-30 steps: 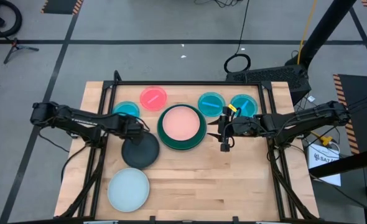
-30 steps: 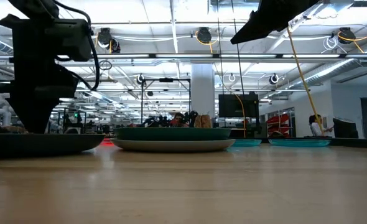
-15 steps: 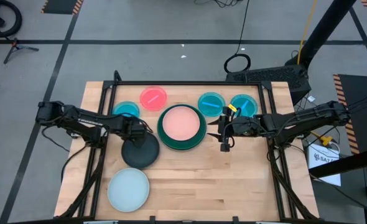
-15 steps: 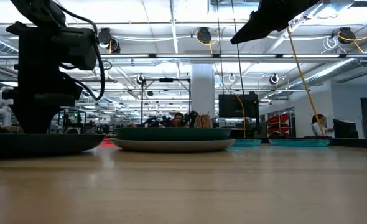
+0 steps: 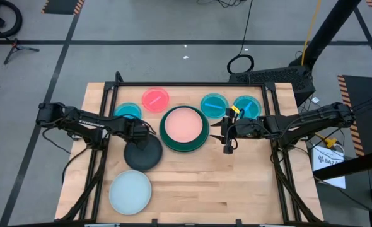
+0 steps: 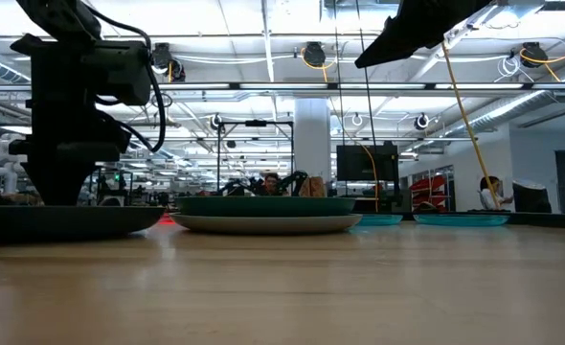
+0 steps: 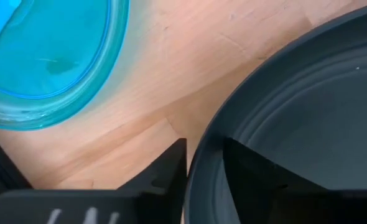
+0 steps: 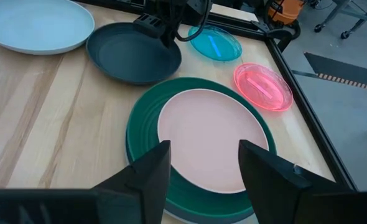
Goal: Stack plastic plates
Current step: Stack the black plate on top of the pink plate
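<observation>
1. The wooden surface (image 5: 236, 183) carries everything below my two claws.
2. The large round dark green plastic plate (image 5: 185, 144) lies between my claws, with the medium salmon-pink round plate (image 5: 185, 124) stacked inside it.
3. The medium black round plastic plate (image 5: 142, 153) sits directly under my left claw (image 7: 203, 163), whose fingers straddle its rim, one on each side, closing on it.
4. My right claw (image 8: 202, 168) hovers spread open, holding nothing, just beside the green plate.
5. A small bright blue round plate (image 7: 43, 56) lies just beyond my left claw.

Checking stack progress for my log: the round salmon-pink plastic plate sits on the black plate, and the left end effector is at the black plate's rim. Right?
Partly wrong. The high view shows the round salmon-pink plastic plate sitting on the large dark green plastic plate, not the black one. The left end effector is indeed at the round black plastic plate's rim.
</observation>
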Robot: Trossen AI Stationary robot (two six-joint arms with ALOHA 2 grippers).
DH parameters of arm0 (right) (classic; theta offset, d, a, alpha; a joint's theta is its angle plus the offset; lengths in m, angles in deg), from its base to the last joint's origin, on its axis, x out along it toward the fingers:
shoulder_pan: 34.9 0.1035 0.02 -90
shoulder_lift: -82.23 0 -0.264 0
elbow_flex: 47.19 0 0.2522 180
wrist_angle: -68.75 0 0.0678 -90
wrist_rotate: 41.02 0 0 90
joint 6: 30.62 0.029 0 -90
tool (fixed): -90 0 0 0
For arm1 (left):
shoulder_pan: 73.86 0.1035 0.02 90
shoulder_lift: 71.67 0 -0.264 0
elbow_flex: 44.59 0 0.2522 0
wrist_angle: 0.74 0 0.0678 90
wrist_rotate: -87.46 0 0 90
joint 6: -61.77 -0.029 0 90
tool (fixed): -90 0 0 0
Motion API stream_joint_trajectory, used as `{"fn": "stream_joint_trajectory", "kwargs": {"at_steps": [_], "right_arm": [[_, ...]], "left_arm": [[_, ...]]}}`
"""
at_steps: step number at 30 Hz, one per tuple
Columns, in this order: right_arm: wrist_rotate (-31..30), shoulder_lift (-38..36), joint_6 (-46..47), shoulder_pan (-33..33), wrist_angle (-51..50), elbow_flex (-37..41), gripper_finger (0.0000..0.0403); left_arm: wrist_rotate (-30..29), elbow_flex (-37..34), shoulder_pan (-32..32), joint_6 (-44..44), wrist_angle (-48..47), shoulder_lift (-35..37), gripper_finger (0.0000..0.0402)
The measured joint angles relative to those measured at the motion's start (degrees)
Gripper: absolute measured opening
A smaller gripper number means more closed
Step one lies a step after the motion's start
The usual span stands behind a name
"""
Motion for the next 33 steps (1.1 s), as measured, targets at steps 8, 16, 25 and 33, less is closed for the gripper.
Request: {"fn": "stream_joint_trajectory", "kwargs": {"at_steps": [8, 16, 25, 33], "right_arm": [[0.00, 0.00, 0.00, 0.00, 0.01, 0.00, 0.0180], [0.00, 0.00, 0.17, 0.01, 0.02, 0.00, 0.0180], [0.00, 0.00, 0.18, -0.01, 0.40, 0.02, 0.0180], [0.00, 0.00, 0.20, -0.01, 0.48, 0.02, 0.0180]], "left_arm": [[-0.07, 0.02, -0.02, -0.69, -0.12, 0.13, 0.0045], [-0.80, 0.13, -0.54, -1.72, -0.03, 0.51, 0.0015], [-4.21, 6.48, -1.86, -2.41, -8.38, 5.08, 0.0011], [-8.17, 17.42, -3.21, -5.23, -11.91, 6.62, 0.0010]]}}
